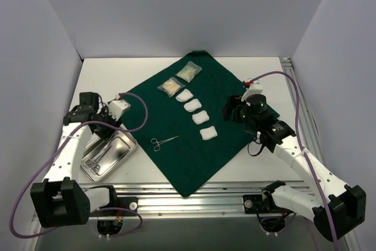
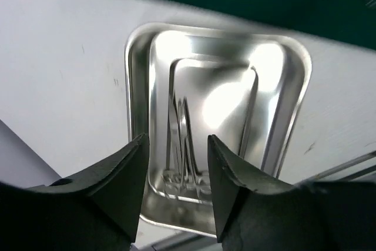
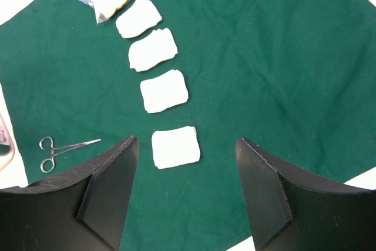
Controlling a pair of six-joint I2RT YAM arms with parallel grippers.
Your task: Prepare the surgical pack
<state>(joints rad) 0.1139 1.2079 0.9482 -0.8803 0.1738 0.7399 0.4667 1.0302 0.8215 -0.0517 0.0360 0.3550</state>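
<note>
Hovering with its fingers spread and nothing between them, the left gripper [image 2: 177, 142] hangs directly over the steel tray [image 2: 138, 45], whose near end shows in the gap between the two dark fingers. Several steel instruments [image 2: 183, 139] lie lengthwise inside the tray, their ring handles toward that near end. The tray rests on the white table [image 2: 64, 86], set at a diagonal, just beside the left edge of the dark green drape [image 1: 194, 145].

The right gripper [image 3: 185, 142] is also parted wide and empty, poised above the right part of the drape. Seen from its wrist, the nearest gauze pad [image 3: 175, 147] lies on the cloth below the gap between the fingertips. Three more pads run away from it in a row, each a little apart from the next. Beyond the far end of that row lie two clear packets [image 1: 189, 72], near each other on the drape's far corner. A single scissor-like instrument [image 3: 61, 147] lies flat on the drape to the left of the nearest pad, apart from it, between the pad row and the tray.
</note>
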